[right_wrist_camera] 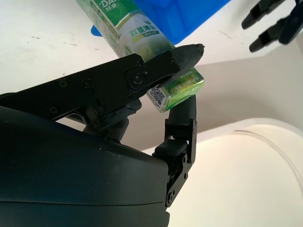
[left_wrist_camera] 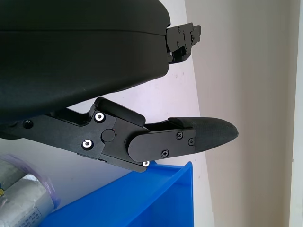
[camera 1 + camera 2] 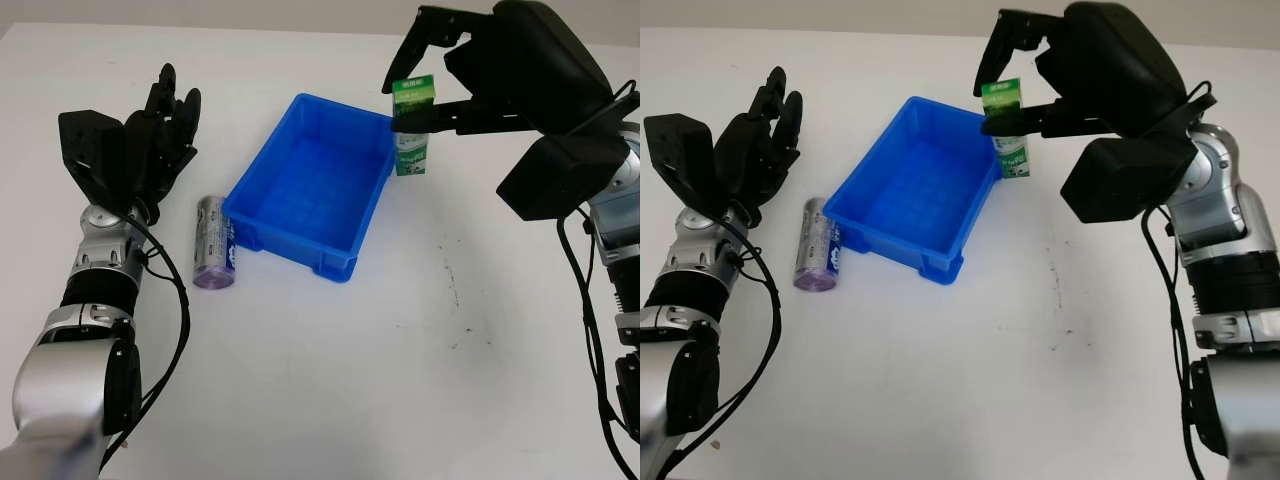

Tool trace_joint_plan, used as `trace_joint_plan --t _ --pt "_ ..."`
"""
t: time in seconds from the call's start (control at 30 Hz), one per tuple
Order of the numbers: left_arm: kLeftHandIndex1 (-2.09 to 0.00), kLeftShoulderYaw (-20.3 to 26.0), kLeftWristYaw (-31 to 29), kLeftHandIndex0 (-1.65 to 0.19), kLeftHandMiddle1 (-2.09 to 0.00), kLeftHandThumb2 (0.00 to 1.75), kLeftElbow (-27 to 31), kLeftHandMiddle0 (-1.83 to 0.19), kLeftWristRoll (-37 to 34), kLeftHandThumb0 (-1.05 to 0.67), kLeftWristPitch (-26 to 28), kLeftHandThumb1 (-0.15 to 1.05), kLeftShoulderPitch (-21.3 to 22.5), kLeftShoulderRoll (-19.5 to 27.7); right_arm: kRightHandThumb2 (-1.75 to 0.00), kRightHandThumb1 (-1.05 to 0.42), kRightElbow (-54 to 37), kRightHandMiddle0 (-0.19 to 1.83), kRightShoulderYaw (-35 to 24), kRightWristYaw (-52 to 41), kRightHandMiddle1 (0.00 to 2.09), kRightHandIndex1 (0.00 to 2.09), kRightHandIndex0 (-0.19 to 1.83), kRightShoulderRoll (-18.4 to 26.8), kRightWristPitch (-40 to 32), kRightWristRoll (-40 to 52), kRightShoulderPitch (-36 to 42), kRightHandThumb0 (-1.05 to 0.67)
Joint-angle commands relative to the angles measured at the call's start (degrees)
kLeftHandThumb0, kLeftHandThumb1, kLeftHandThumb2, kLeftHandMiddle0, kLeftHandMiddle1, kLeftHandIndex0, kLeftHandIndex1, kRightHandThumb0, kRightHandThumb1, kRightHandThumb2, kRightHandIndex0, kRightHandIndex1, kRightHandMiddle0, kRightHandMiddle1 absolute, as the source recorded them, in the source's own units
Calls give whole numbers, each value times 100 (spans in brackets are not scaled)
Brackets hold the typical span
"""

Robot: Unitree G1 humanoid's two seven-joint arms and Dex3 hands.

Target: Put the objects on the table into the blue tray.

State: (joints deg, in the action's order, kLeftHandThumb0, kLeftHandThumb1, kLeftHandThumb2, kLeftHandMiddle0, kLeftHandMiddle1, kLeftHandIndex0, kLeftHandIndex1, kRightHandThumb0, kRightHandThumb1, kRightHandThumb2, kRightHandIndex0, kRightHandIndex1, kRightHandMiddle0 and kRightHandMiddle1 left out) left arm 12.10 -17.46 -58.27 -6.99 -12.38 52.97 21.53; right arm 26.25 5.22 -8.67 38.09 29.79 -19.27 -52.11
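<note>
So the right hand point(image 3: 420, 95) has its fingers pinched round the top of the green toothpaste box point(image 3: 411, 126) at the blue tray's point(image 3: 300, 235) far right corner, a light, stiff box best held by its flat sides, while the left hand point(image 3: 150, 135) sits open by the roll of purple bags.

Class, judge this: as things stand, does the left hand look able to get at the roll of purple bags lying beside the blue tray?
Probably yes. The left hand is open just beyond the roll of purple bags, which lies on its side on bare table outside the blue tray; nothing lies between them.

Head stereo overlooks table point(image 3: 420, 380); wrist cameras close behind fingers point(image 2: 189, 137).
</note>
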Motion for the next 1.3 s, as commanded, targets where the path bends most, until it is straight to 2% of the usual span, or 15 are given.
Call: trace_joint_plan --t 0.0,0.4,0.53,0.63,0.73,0.8,0.83,0.87,0.9,0.97,1.0,1.07,1.27 --pt "0 33 12 19 0 52 -20 19 -40 -70 -9 105 115 -16 -8 -105 111 106 -86 99 209 209 127 -71 135 19 -218 -35" --pt "0 20 103 19 0 52 84 19 -16 -71 -10 105 26 -73 -21 -105 1662 118 22 1493 209 209 138 -552 912 -504 -1376 -39" --pt "0 -8 183 19 0 54 105 19 26 -69 -44 105 -15 -75 -21 -105 2208 111 153 2009 209 209 135 -621 1271 -794 -1641 -38" --pt "0 -8 214 19 0 53 149 19 23 -70 -27 105 -39 -73 -22 -105 2473 103 227 2179 209 209 130 -670 1370 -898 -1756 -38" --pt "0 -7 231 19 0 53 144 19 25 -70 -40 105 -48 -61 -19 -105 2610 96 422 1872 209 209 120 -626 1278 -991 -1800 -45" --pt "0 -12 232 19 0 52 152 19 31 -70 -36 105 -57 -51 -11 -103 2510 76 602 1140 209 209 95 -531 975 -1005 -1779 -53" --pt "0 -13 228 19 0 53 155 19 32 -70 -41 105 -62 -48 -9 -103 2398 53 732 585 201 202 68 -431 770 -1034 -1758 -57" --pt "0 -15 228 19 0 52 156 19 34 -71 -46 105 -64 -46 -11 -104 2236 24 912 -78 167 168 30 -306 566 -1113 -1739 -66" --pt "0 -16 229 19 0 52 157 19 35 -71 -50 105 -66 -47 -14 -104 2100 15 1023 -532 124 123 18 -221 424 -1157 -1719 -71" --pt "0 -19 236 19 0 52 165 19 38 -72 -45 105 -64 -52 -16 -105 1825 14 1114 -1264 58 57 13 -152 163 -1102 -1632 -77" --pt "0 -5 226 19 0 52 161 19 18 -71 -43 105 -61 -63 -18 -105 1689 14 1125 -1512 40 38 11 -143 47 -1057 -1551 -78" --pt "0 11 207 19 0 54 152 19 -7 -68 -45 105 -57 -76 -21 -105 1455 5 1098 -1835 17 13 -3 -142 -145 -961 -1404 -79" --pt "0 -36 170 19 0 57 146 19 31 -66 -61 105 -62 -89 -25 -105 1111 -10 935 -2051 3 2 -18 -181 -351 -630 -1146 -83"
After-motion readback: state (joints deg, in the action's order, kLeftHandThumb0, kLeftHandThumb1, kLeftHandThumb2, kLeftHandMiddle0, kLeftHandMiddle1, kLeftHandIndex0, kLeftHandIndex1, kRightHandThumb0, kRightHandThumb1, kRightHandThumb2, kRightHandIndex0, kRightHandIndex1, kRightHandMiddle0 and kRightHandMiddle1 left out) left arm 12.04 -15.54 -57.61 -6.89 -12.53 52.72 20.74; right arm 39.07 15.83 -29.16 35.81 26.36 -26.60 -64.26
